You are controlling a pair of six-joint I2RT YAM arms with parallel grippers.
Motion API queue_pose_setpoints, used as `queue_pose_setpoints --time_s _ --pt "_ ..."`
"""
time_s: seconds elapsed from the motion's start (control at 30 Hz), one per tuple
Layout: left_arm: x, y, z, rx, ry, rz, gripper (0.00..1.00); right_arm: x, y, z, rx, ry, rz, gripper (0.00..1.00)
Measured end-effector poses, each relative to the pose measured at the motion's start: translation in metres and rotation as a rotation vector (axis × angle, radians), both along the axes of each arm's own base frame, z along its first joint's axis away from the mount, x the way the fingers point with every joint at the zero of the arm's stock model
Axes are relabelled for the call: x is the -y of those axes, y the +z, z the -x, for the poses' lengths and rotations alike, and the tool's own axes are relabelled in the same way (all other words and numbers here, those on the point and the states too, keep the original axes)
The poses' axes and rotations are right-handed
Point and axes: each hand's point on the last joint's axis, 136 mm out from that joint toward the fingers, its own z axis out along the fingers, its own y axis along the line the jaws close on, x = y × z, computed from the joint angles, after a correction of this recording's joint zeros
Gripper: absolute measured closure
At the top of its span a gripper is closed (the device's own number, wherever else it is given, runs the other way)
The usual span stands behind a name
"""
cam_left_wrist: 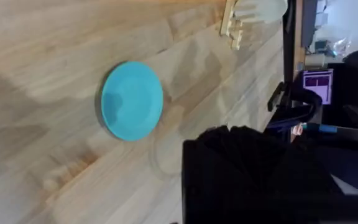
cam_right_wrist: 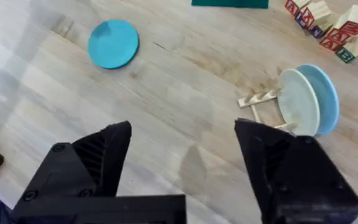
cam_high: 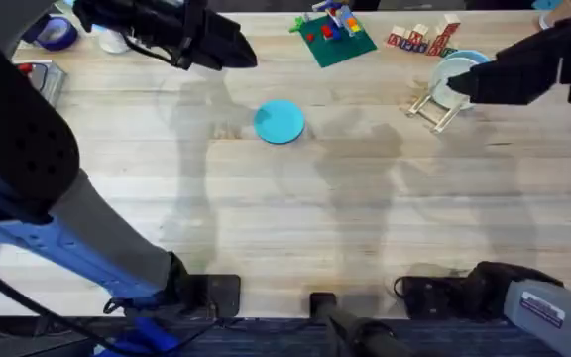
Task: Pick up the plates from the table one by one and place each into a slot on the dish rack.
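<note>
- Two plates (cam_right_wrist: 307, 101) stand slotted in the dish rack (cam_right_wrist: 261, 102); your bright blue plate (cam_high: 280, 122) lies flat mid-table (cam_high: 285, 218).
- Right gripper (cam_right_wrist: 182, 165): jaws wide, empty, raised near the rack.
- Left gripper (cam_high: 228, 47): jaws shut.
- Next, likely: get fingers under the flat rim.

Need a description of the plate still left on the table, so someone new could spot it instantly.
On the wooden table, look near the middle, in front of the green baseplate. The bright blue plate lies flat there, alone. The other two plates stand on edge in the dish rack to the right.
</note>
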Motion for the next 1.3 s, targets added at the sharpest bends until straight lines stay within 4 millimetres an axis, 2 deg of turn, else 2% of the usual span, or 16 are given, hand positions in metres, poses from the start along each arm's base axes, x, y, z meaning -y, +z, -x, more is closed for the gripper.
queue_pose_setpoints --time_s 0.2,0.97,1.3 --pt "-0.001 -0.004 0.009 0.014 -0.048 -0.026 0.961 0.0 0.0 0.0 0.0 0.0 0.0 0.005" --pt "-0.004 -0.012 0.01 0.013 -0.059 -0.084 0.959 0.0 0.0 0.0 0.0 0.0 0.0 0.005" --pt "0.016 -0.051 0.002 -0.092 -0.085 -0.076 0.957 0.0 0.0 0.0 0.0 0.0 0.0 0.006"
